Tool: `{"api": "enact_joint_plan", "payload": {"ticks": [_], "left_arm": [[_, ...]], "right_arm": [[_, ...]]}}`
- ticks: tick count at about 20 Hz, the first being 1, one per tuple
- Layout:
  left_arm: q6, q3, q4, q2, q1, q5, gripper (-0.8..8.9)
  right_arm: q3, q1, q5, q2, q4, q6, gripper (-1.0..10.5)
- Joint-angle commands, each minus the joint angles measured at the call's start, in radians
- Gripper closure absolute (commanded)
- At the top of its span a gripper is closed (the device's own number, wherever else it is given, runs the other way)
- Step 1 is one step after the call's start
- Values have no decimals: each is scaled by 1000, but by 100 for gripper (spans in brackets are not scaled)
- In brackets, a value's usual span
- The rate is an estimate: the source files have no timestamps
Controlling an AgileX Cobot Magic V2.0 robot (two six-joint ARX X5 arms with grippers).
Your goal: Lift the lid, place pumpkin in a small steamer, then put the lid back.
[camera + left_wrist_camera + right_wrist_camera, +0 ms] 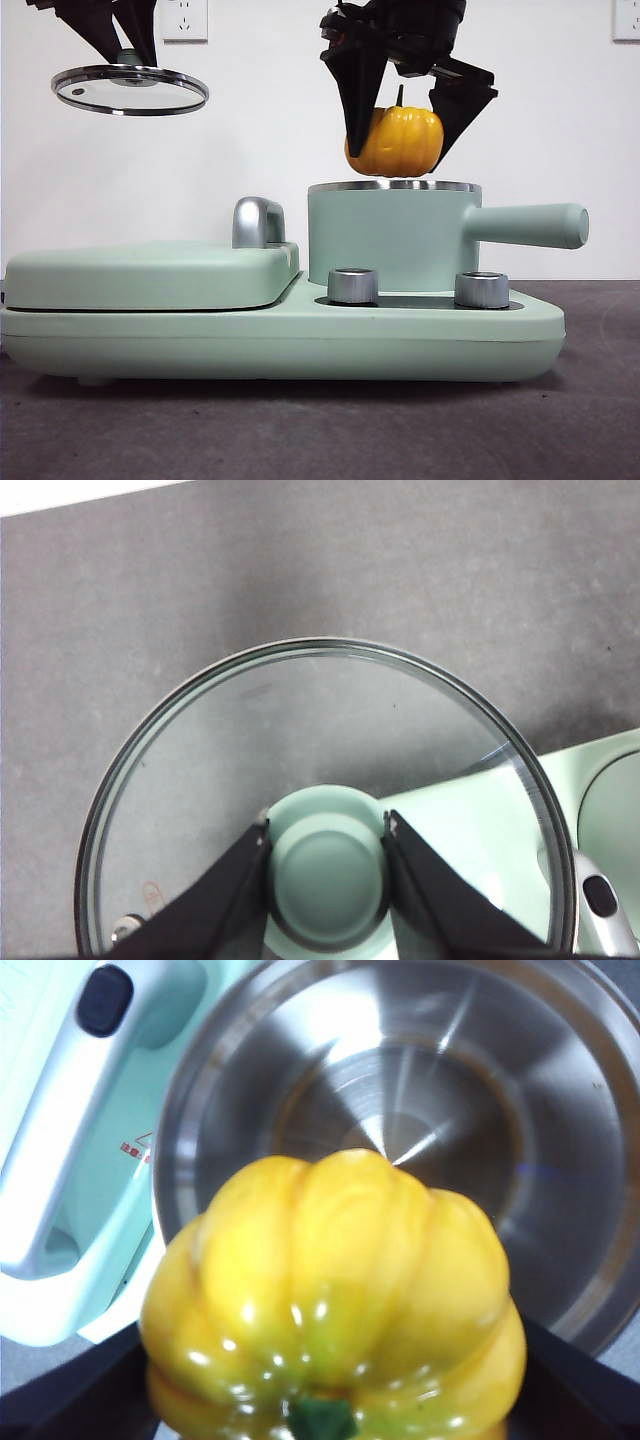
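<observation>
Front view: we hold the pumpkin (395, 141) just above the pot (390, 235).
Our right gripper (410, 125) clamps it; left wrist view, our left gripper (326, 842) pinches the lid (300, 740) knob; right wrist view, pot directly below pumpkin (335, 1300).

The pumpkin (396, 142) is glossy yellow-orange with ribbed segments and a green stem (320, 1419). The small steamer (390, 238) is mint-green outside, with a silvery steel rim and interior (420, 1120). The lid (320, 800) is clear glass, steel-edged, with a mint-green knob (326, 875). Both grippers' jaws are black.
</observation>
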Motion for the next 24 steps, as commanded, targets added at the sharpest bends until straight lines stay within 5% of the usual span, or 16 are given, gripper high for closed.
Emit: {"api": "enact_joint_plan", "payload": {"ticks": [1,15,20,24], "left_arm": [[-8,32,18,-5,-3,4,798],[-4,32,19,-4,-3,4,798],[-4,32,17,-4,-3,4,798],[-4,32,18,-4,-3,4,798]], "right_arm": [[24,3,1,37,59,27,615],[24,-6,8,232,57,19,613],[24,-11,12,232,51,23,456],[24,-16,34,232,64,22,448]]}}
